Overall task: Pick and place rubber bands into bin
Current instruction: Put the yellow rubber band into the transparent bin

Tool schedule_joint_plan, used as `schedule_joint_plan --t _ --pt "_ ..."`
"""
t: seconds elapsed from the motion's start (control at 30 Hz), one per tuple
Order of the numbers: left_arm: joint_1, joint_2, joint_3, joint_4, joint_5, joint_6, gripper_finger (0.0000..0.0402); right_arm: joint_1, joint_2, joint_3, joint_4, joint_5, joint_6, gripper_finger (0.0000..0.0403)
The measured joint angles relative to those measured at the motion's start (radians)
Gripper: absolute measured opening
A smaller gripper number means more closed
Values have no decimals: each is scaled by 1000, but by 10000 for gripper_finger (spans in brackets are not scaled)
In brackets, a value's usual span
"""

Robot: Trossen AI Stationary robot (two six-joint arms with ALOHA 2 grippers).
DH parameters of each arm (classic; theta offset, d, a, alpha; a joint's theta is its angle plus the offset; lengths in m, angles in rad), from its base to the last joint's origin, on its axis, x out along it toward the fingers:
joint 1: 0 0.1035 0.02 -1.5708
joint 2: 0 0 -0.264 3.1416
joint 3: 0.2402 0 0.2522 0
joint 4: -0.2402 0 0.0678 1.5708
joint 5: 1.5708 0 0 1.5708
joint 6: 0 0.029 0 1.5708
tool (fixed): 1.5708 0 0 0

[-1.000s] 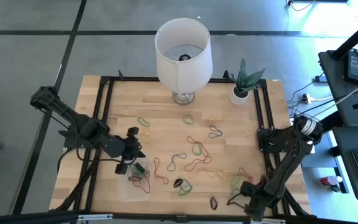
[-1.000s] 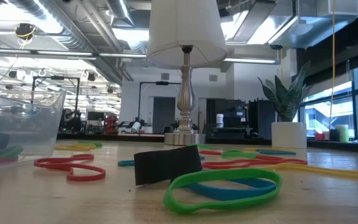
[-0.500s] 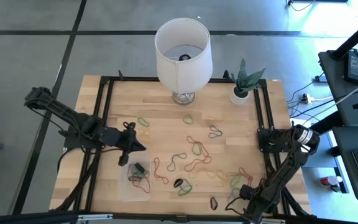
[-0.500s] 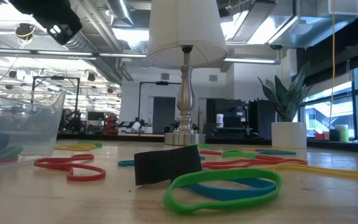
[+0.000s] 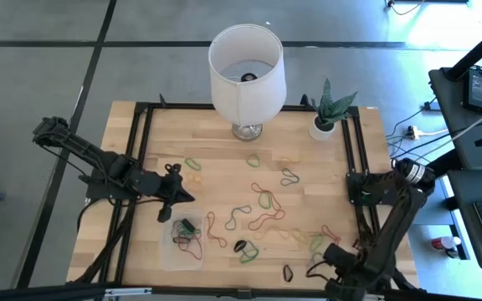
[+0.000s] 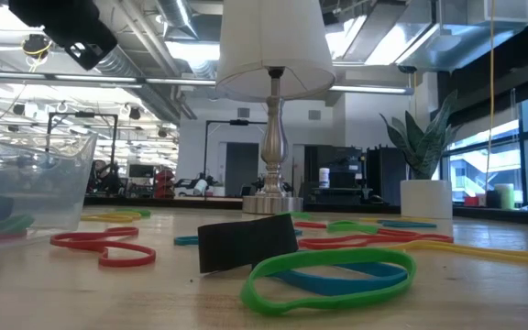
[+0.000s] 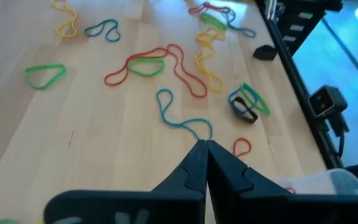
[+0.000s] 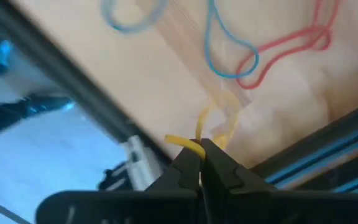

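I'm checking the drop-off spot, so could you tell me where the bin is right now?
In the high view the bin sits near the table's front-left corner, just in front of the shut left gripper, with several rubber bands inside.

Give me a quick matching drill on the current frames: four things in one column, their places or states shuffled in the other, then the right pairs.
Things:
1. left tool
2. right tool
3. bin
4. plant pot

Places or states:
A. at the table's back right corner, beside the lamp
B. shut on a yellow rubber band near the table's front right edge
C. shut with nothing in it, above the table's left side
D. at the table's front left, with a few rubber bands inside

Pairs: 1-C, 2-B, 3-D, 4-A
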Motion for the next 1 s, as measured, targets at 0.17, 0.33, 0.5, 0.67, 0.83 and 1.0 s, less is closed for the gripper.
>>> schedule_joint_plan --t 0.17,0.33,0.5,0.67,0.83,1.0 --pt "0 0 0 -45 1 0 2 -36 0 162 -165 246 -12 2" --pt "0 0 0 -74 1 8 3 -141 0 232 -173 471 -135 1" --pt "0 0 0 -98 -22 53 1 -324 6 236 60 610 -477 1" --pt "0 -27 0 -121 -60 104 2 -508 61 236 489 618 -929 0" --pt "0 -93 -7 -119 -57 153 2 -645 183 281 838 507 -1212 0" --pt "0 -163 -38 -122 -44 150 1 -716 392 541 793 387 -1338 0"
